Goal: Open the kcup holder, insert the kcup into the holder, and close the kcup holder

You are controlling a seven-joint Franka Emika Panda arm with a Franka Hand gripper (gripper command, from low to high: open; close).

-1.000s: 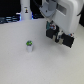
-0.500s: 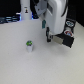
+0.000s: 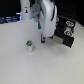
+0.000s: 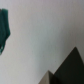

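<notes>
White bench (image 3: 20, 67) fills most of the exterior view, pale and bare across the lower part of the frame, with dark things along the back edge at the top. At the upper right sits the kcup holder (image 3: 66, 31), a black box with small marks on its front, and its lower corner sticks out toward the middle right. The robot arm (image 3: 48, 12) comes down from the top middle, and its pincer (image 3: 44, 38) hangs just to the left of the black box, close to it. The picture is too blurry to tell if the pincer is open or closed, and nothing can be seen held in it. The kcup (image 3: 29, 47), a little white cup with a green top, stands upright on the bench left of the middle, a bit apart from the pincer and well apart from the box. The robot's tall white base (image 3: 25, 8) stands at the top, left of the arm. In the wrist view there is a green smear at the upper left and dark shapes at the bottom right; they are too blurred to name. It looks like the pincer has left the holder and is heading for the cup. Next the pincer likely needs to reach the cup and take hold of it.
</notes>
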